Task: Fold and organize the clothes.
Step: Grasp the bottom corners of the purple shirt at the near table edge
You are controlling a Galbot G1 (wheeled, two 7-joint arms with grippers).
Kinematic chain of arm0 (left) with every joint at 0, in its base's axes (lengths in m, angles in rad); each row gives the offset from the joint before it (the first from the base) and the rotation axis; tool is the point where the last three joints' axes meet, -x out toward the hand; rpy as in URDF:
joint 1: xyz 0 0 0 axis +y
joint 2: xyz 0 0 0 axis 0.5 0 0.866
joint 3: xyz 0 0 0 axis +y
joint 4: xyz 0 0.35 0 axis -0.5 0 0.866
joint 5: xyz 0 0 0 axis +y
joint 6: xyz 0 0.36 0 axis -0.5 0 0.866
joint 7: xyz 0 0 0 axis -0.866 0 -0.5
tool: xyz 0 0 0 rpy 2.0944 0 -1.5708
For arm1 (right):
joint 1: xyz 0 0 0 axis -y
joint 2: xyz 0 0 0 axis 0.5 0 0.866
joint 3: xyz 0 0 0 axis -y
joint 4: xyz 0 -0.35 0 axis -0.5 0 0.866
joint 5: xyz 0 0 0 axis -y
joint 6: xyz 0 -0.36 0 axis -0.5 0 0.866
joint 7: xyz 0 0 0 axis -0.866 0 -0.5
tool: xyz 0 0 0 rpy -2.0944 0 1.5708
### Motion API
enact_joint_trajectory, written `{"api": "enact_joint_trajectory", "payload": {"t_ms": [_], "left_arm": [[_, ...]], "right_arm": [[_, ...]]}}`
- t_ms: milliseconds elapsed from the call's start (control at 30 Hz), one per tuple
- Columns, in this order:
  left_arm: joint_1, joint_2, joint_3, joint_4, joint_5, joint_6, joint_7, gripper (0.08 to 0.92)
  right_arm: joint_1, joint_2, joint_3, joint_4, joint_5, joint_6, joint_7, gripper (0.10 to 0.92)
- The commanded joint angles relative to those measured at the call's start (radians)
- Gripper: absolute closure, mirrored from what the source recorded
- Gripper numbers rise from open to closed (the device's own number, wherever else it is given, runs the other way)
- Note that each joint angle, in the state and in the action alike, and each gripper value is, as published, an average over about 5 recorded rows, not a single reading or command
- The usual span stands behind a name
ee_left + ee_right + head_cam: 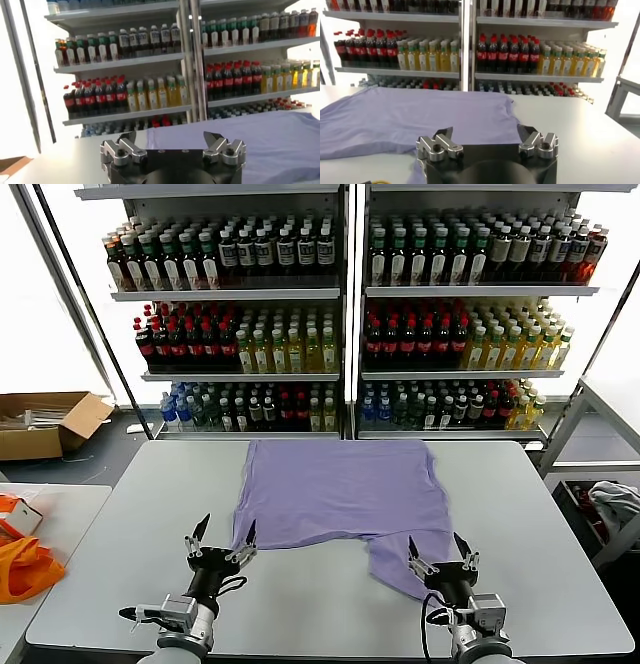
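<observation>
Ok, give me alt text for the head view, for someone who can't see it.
A lavender T-shirt lies spread on a grey table, partly folded. The left end effector and right end effector sit open at its near edge. Shelves of bottled drinks stand behind.

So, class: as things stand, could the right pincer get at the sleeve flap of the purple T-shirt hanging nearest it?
Probably yes: the right pincer is open, above the T-shirt sleeve flap, with nothing between.

We note a grey table [560,514], stocked drink shelves [345,289] behind, bright windows [40,304] and a cardboard box [45,424].
</observation>
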Motion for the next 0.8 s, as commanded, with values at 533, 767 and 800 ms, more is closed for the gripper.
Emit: {"api": "enact_joint_trajectory", "payload": {"t_ms": [533,767,800], "left_arm": [[-0.054,0.046,0.020,0.069,-0.115,0.217,-0.019,0.177],[-0.064,0.049,0.015,0.089,-0.149,0.219,-0.026,0.177],[-0.067,0.048,0.014,0.093,-0.152,0.220,-0.027,0.177]], "right_arm": [[-0.056,0.029,-0.071,-0.018,0.035,-0.085,0.112,0.203],[-0.054,0.039,-0.076,-0.030,0.031,-0.084,0.122,0.203],[-0.054,0.040,-0.076,-0.032,0.030,-0.084,0.122,0.203]]}}
